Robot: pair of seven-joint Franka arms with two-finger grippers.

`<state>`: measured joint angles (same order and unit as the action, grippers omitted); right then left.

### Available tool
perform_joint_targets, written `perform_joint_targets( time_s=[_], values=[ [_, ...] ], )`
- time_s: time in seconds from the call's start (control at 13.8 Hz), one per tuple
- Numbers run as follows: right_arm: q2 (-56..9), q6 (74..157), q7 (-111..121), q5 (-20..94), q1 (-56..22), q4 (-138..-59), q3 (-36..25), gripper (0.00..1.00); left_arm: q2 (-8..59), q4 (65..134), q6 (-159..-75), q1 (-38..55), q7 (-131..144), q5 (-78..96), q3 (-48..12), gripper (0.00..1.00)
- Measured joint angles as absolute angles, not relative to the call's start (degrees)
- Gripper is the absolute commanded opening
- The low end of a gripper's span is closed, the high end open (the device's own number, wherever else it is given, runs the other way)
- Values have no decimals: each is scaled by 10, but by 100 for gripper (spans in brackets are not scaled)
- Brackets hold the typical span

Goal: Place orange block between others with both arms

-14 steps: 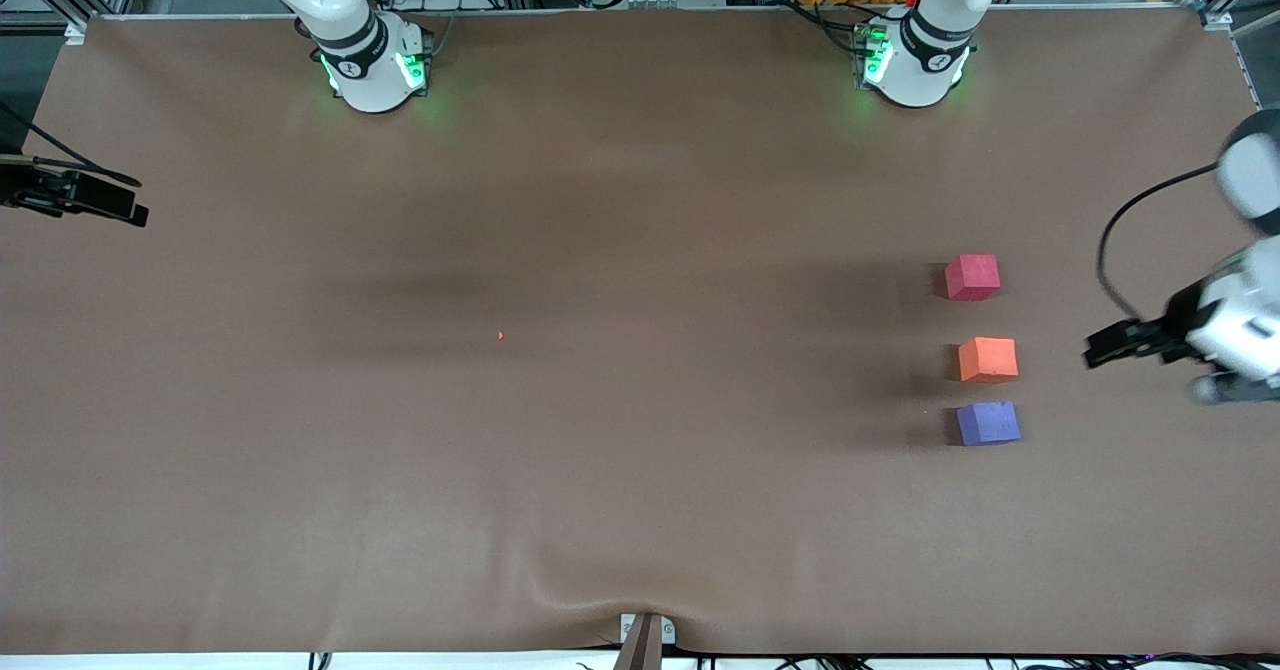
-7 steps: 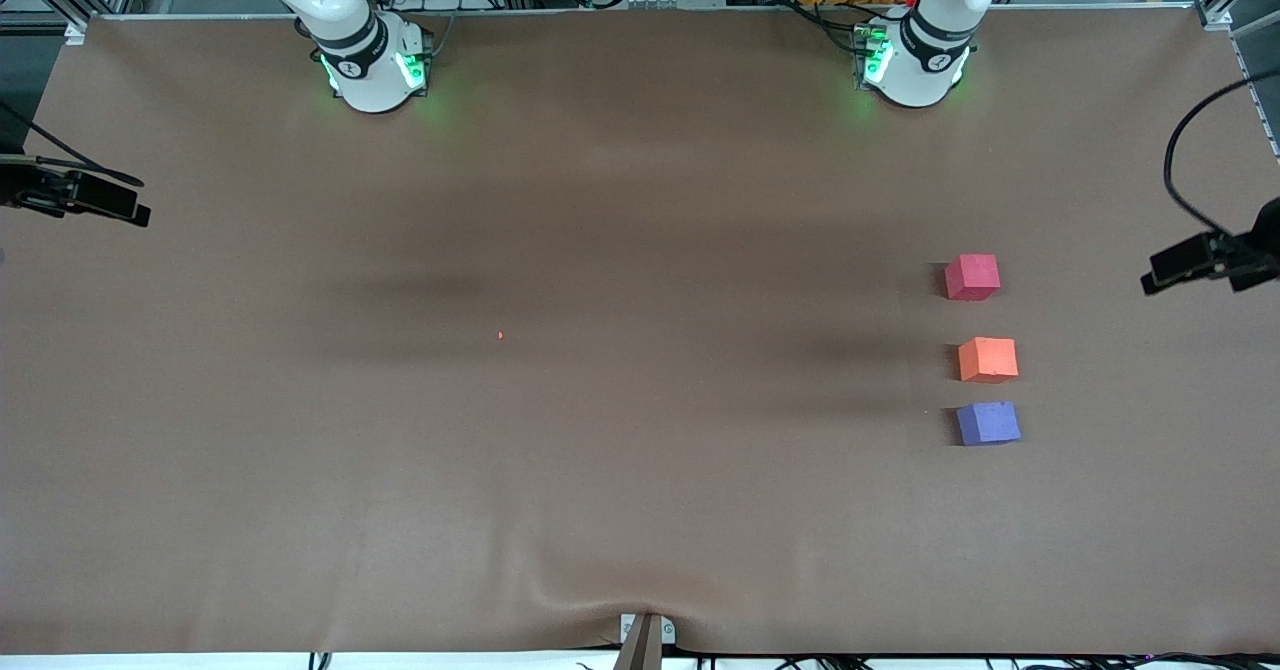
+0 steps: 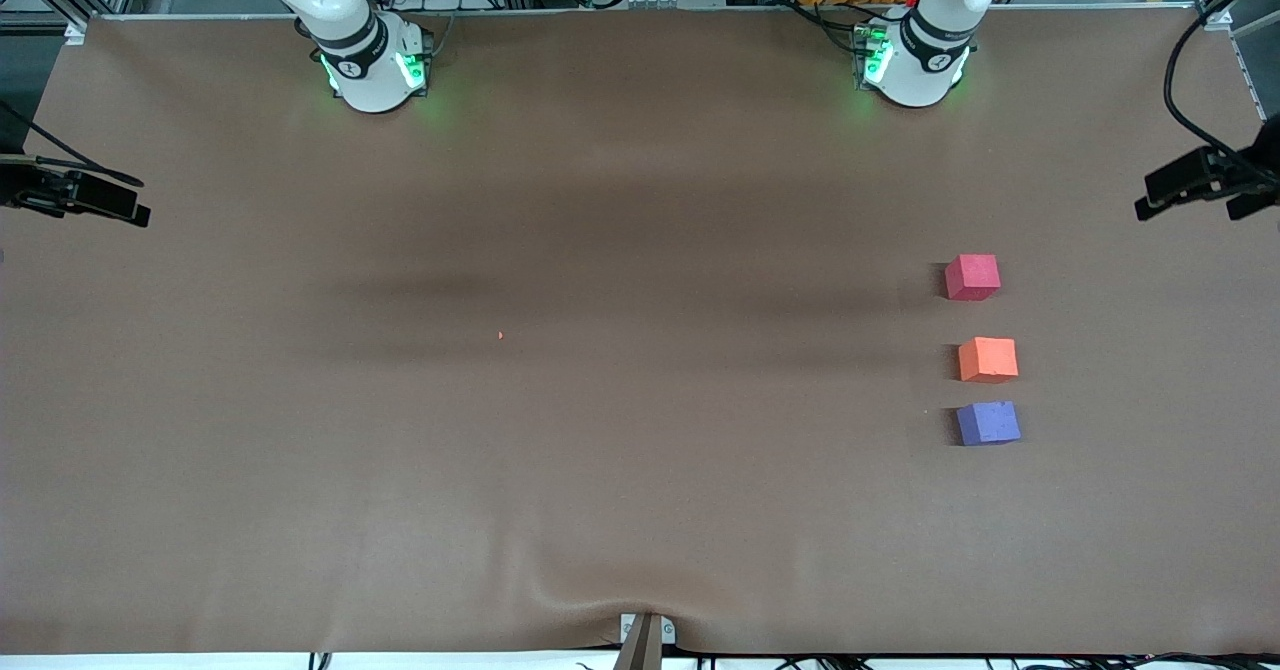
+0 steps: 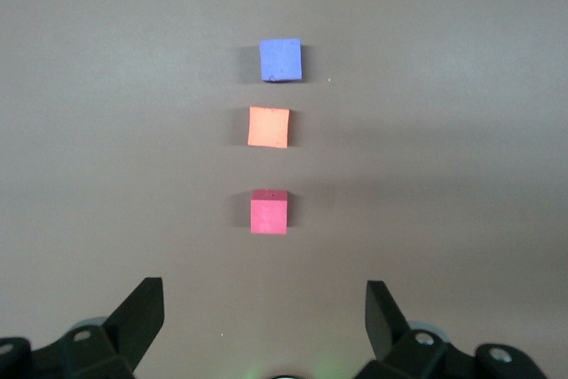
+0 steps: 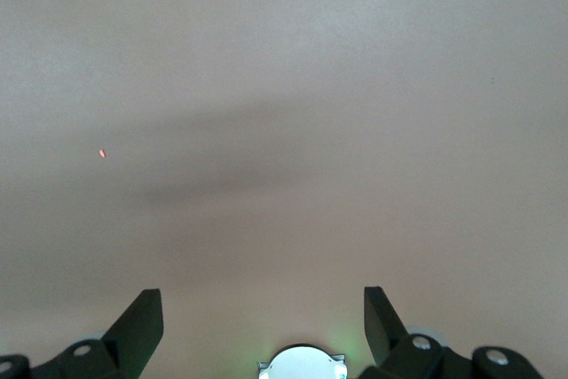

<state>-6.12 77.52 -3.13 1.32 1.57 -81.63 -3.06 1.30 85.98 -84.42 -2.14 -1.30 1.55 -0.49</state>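
Observation:
The orange block (image 3: 988, 359) (image 4: 269, 126) sits on the brown table between the others, all three in one line toward the left arm's end. The pinkish-red cube (image 3: 972, 277) (image 4: 269, 213) is farther from the front camera, the purple-blue cube (image 3: 989, 423) (image 4: 280, 59) nearer. Small gaps separate them. My left gripper (image 3: 1143, 206) (image 4: 264, 286) hangs open and empty over the table's edge at that end, apart from the cubes. Over the table's edge at the right arm's end, my right gripper (image 3: 140, 215) (image 5: 264, 295) waits open and empty.
A tiny red speck (image 3: 500, 335) (image 5: 103, 153) lies near the table's middle. A metal clamp (image 3: 645, 635) pinches the brown cover (image 3: 600, 450) at the front edge, where the cover wrinkles. Both bases (image 3: 375, 65) (image 3: 915, 60) stand along the edge farthest from the front camera.
My left gripper has drawn back from beside the orange block toward the table's edge and toward the bases' side. The cubes and the right arm have not moved.

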Motion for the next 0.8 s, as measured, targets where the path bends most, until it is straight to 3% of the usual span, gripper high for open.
perform_joint_targets(
  time_s=[0.29,0.8],
  values=[
    [-61,775,-31,13,16,-812,-31,100,-32,916,-845,-21,-13,15,-4,100],
    [-60,755,-45,13,15,-798,-34,100,-36,922,-847,-20,-13,-1,-4,100]
  ],
)
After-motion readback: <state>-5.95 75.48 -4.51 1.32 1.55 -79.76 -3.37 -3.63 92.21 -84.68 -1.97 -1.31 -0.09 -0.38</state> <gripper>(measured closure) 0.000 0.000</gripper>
